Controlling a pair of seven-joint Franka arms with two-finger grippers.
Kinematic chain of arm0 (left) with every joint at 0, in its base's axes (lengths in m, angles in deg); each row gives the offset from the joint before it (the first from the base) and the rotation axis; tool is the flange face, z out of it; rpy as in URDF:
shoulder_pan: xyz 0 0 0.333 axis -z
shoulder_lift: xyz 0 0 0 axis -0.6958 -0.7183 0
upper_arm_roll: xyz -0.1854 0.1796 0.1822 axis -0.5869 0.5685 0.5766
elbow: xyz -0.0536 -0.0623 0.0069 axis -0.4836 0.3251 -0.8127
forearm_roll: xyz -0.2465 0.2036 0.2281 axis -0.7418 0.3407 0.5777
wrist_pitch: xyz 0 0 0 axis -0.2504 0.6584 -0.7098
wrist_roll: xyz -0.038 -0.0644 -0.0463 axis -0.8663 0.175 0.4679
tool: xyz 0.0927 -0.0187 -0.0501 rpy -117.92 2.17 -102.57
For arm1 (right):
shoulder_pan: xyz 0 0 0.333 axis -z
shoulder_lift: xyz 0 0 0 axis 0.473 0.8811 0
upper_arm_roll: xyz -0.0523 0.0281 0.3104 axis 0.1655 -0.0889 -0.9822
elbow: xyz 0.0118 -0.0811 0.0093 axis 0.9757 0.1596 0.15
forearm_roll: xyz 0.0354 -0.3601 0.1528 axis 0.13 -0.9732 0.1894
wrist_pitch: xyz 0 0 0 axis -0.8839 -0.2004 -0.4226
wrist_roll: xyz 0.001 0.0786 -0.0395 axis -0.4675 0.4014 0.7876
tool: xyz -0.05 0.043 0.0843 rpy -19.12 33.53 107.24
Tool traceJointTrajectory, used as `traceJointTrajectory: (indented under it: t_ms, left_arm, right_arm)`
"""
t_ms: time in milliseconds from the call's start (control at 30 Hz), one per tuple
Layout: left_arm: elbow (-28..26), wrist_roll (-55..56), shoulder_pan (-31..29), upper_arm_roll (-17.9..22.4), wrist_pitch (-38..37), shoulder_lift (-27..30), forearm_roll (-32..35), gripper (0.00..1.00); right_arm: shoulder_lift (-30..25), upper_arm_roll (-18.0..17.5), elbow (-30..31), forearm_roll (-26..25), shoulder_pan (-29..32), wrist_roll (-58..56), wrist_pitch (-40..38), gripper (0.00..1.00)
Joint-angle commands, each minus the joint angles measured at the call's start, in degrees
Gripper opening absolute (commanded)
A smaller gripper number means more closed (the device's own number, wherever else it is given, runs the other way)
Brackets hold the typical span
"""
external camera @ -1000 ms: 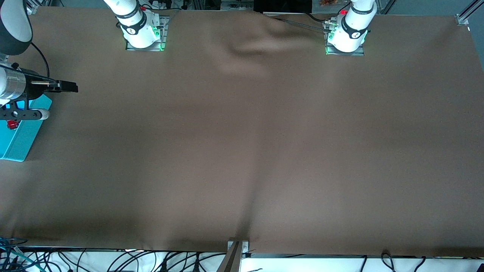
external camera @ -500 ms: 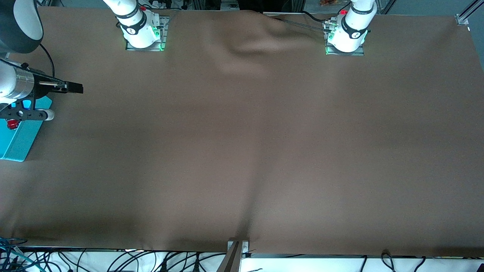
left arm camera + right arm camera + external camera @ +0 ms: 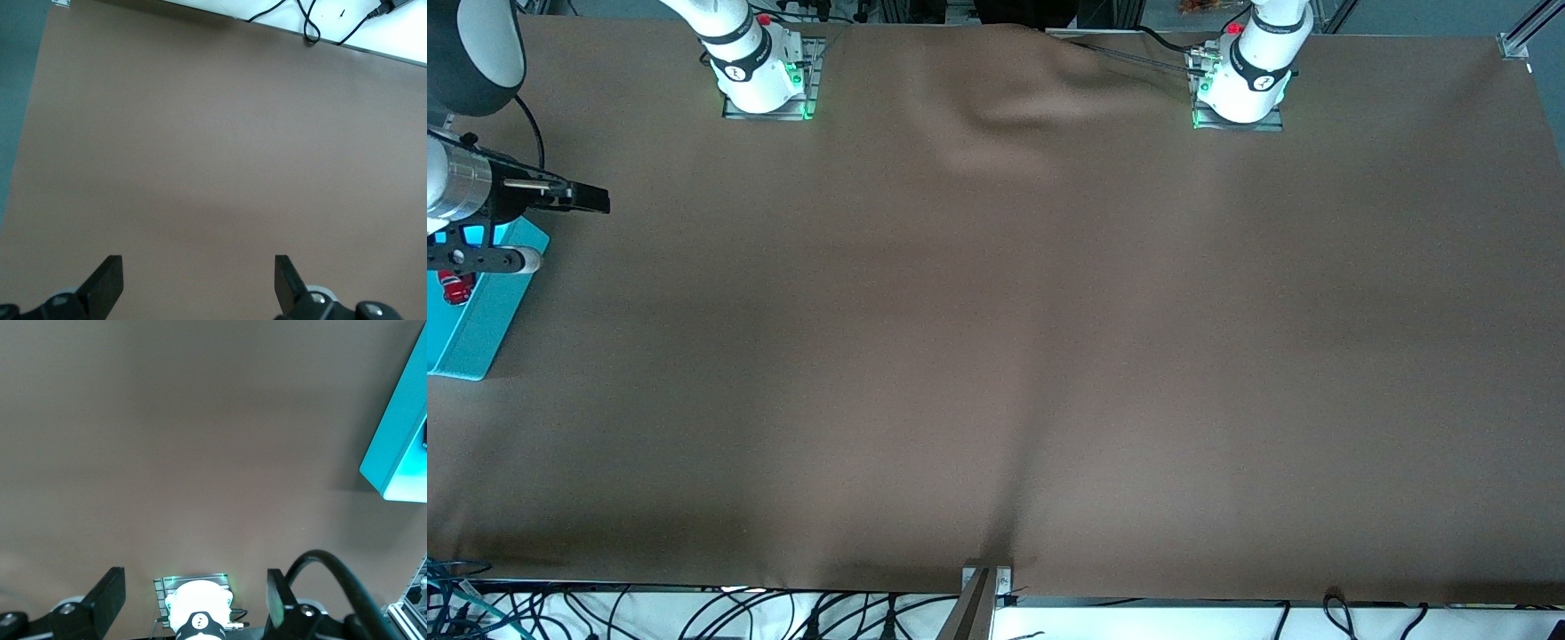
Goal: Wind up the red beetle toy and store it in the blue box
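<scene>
The blue box point(image 3: 467, 351) stands at the right arm's end of the table, cut by the view's edge. It also shows in the right wrist view point(image 3: 400, 433). A small red thing, the red beetle toy point(image 3: 455, 286), lies in the box, partly hidden under the right wrist's bracket. My right gripper point(image 3: 596, 199) hangs open and empty in the air, over the brown cloth beside the box; its fingers stand wide apart in the right wrist view point(image 3: 193, 597). My left gripper point(image 3: 199, 287) is open and empty over bare cloth; it is out of the front view.
A brown cloth point(image 3: 996, 356) covers the table, with a raised fold point(image 3: 1014, 107) between the two arm bases. The right arm's base point(image 3: 756, 76) and the left arm's base point(image 3: 1240, 84) stand along the table's edge farthest from the front camera. Cables point(image 3: 694, 613) hang below the nearest edge.
My right gripper shifted slightly toward the table's middle, then back, ending a little closer to the bases. The box stays in place.
</scene>
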Motion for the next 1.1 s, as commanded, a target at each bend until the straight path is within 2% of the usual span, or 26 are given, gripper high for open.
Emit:
traceJointTrajectory:
  t_ms: [0, 300, 367, 500, 633, 700, 933, 1067]
  left_arm:
    - [-0.74, -3.17, -0.21, -0.03, -0.25, 0.77, -0.11, 1.0]
    - [-0.38, -3.18, -0.57, 0.06, -0.16, 0.77, -0.81, 1.0]
    - [-0.12, -3.18, -0.48, -0.29, -0.16, 0.86, -0.81, 1.0]
    - [-0.03, -3.18, -0.04, -0.46, -0.16, 0.86, -0.46, 1.0]
    - [-0.03, -3.18, -0.04, -0.38, -0.16, 0.86, -0.46, 1.0]
    - [-0.03, -3.18, -0.04, -0.38, -0.16, 0.86, -0.28, 1.0]
    - [0.06, -3.18, -0.04, -0.46, -0.07, 0.86, -0.37, 1.0]
    - [-0.03, -3.09, -0.04, -0.38, -0.07, 0.86, -0.19, 1.0]
  right_arm:
    - [-1.84, 1.91, 0.27, 0.65, -2.91, -1.17, -0.23, 0.98]
    - [-2.02, 7.0, -1.48, 3.37, -7.93, -0.91, 1.53, 0.98]
    - [-2.02, 7.01, -1.66, 3.81, -7.58, -1.0, 1.53, 0.98]
    - [-2.02, 6.04, -1.66, 4.08, -5.65, -2.75, 1.62, 0.98]
    - [-2.1, 0.34, -1.75, 4.52, 0.76, -4.25, 1.53, 0.99]
    - [-2.19, -1.34, -1.83, 4.6, 2.52, -4.25, 1.79, 0.99]
    - [-2.1, -1.25, -1.83, 4.52, 3.15, -4.25, 3.28, 1.0]
    - [-1.84, -1.34, -1.84, 3.99, 2.97, -4.25, 7.58, 1.0]
